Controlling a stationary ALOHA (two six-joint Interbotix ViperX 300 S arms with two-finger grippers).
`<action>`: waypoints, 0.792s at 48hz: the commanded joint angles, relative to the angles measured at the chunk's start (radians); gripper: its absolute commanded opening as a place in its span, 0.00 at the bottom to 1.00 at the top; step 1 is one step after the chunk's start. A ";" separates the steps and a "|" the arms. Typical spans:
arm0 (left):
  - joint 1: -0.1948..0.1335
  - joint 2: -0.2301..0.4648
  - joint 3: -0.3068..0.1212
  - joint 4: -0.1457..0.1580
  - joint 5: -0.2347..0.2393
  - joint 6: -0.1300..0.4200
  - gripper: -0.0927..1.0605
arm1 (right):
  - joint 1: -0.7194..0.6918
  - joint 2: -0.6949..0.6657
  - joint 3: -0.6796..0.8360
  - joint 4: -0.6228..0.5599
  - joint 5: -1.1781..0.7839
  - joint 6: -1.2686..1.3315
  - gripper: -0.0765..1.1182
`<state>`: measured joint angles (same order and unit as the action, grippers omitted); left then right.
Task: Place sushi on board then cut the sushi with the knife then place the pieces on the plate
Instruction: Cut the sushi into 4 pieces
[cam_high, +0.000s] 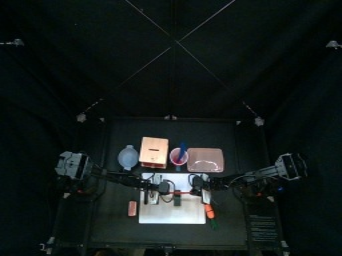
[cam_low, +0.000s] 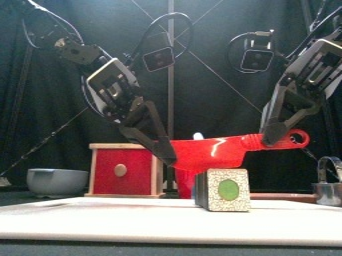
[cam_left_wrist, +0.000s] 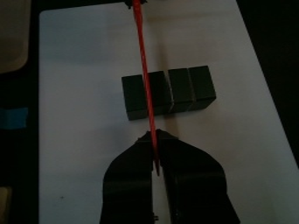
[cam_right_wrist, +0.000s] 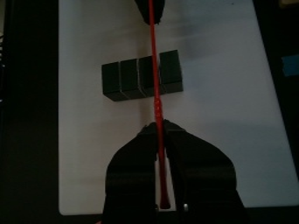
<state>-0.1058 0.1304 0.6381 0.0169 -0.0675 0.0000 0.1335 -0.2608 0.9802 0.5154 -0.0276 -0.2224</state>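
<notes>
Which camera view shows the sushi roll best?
The left wrist view: the sushi roll lies whole on the white board, block seams visible, red knife across it. The right wrist view shows nearly the same. The front view shows only one end; the top view shows it too small.

Surface notes: red knife (cam_low: 221, 152) glossy smooth plastic; sushi roll (cam_low: 225, 190) matt, end face speckled; cutting board (cam_low: 134, 218) smooth matt white; wooden box (cam_low: 127, 170) pale wood.
</notes>
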 joint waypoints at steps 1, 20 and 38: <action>0.000 -0.012 -0.037 0.002 -0.006 0.003 0.42 | -0.002 -0.011 -0.009 0.003 -0.005 0.002 0.36; 0.003 -0.011 -0.035 0.002 -0.006 0.005 0.42 | -0.011 -0.003 -0.012 -0.006 -0.005 0.000 0.36; 0.009 0.008 -0.038 0.002 -0.006 0.005 0.42 | -0.032 -0.003 -0.015 -0.023 -0.005 0.000 0.36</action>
<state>-0.1028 0.1457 0.6335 0.0169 -0.0660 0.0031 0.1120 -0.2516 0.9817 0.4955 -0.0276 -0.2209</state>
